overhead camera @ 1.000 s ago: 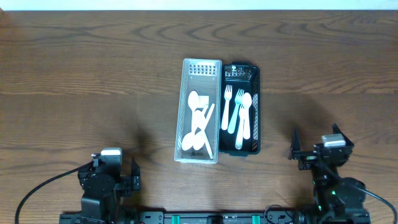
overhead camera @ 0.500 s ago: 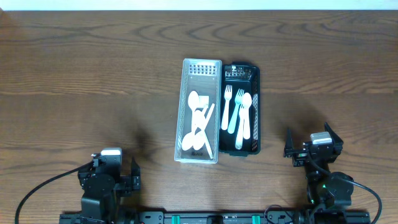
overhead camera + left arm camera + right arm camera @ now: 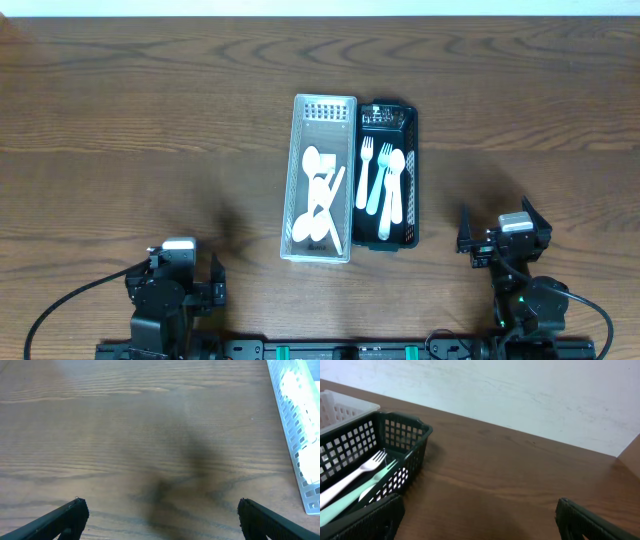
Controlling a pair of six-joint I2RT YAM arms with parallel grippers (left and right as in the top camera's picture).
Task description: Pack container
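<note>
We see both arms at the near edge of the desk (image 3: 120,120). The left gripper (image 3: 160,519) and the right gripper (image 3: 479,516) are each spread wide, with nothing between the fingers. In the middle of the desk the white basket (image 3: 325,105) holds a pile of white spoons (image 3: 318,192), and the black basket (image 3: 390,112), touching its right side, holds forks (image 3: 366,152) and pale spoons, both baskets well apart from either gripper.

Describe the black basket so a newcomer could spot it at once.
On the wooden table, two long baskets sit side by side at the centre. The black basket is the right-hand one in the overhead view. Unlike the white basket, it is dark and holds forks.
</note>
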